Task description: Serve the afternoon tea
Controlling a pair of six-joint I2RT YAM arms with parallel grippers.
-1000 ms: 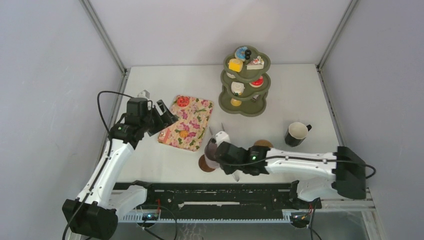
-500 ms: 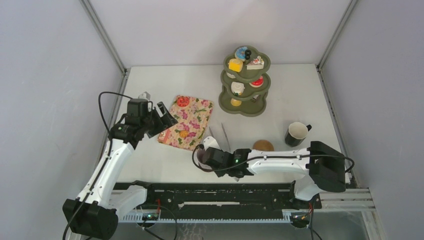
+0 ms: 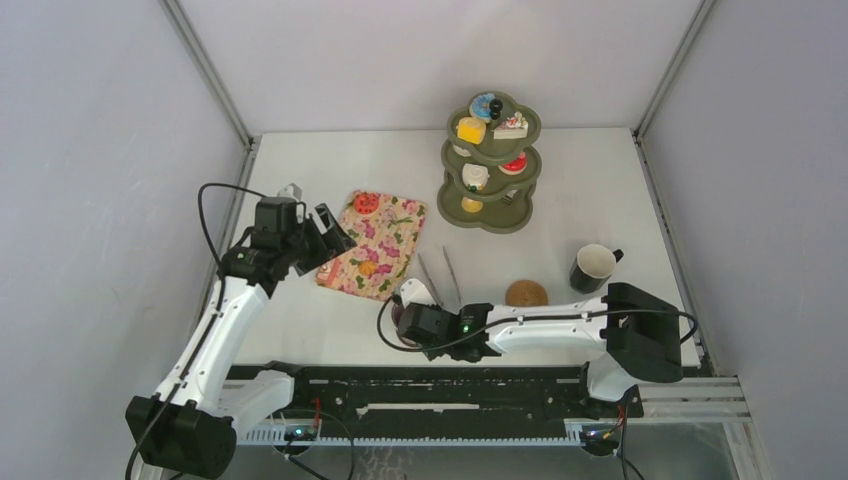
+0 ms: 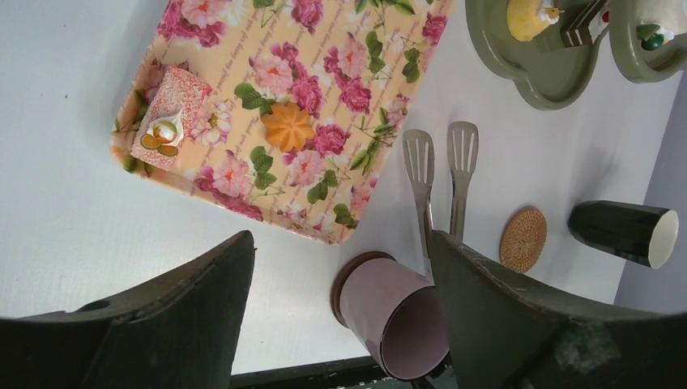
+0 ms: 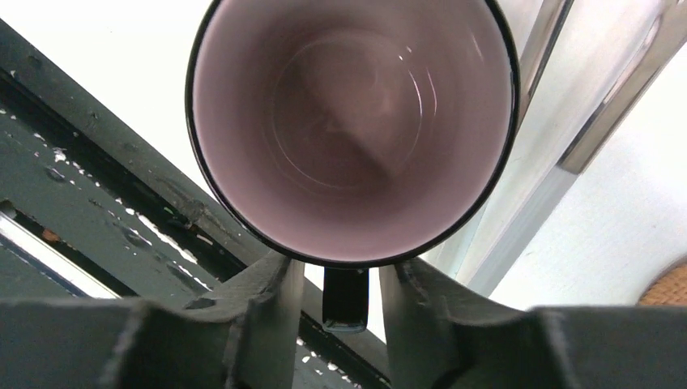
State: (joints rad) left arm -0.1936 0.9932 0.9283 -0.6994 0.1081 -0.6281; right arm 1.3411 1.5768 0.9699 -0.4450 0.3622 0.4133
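The mauve mug [image 4: 389,312] stands on a brown coaster [image 4: 348,275] near the front edge. My right gripper [image 3: 415,322] is over it. In the right wrist view the mug [image 5: 348,121] fills the frame and my gripper [image 5: 348,284] straddles its dark handle, with a narrow gap on each side. The dark green mug [image 3: 592,267] stands at the right. A yellow cube [image 3: 470,130], a donut [image 3: 483,104] and a cake slice [image 3: 512,125] sit on the tiered stand [image 3: 490,215]. My left gripper [image 3: 330,235] is open and empty over the tray's near-left edge.
The floral tray [image 3: 375,245] holds an orange pastry [image 4: 288,126] and a pink cake slice [image 4: 166,117]. Metal tongs [image 3: 445,275] lie between the tray and the wicker coaster. A wicker coaster [image 3: 526,292] lies left of the green mug. The black rail runs along the front edge.
My right arm has moved left and down, carrying the mauve mug onto the brown coaster. The wicker coaster is uncovered now. The left arm has not moved.
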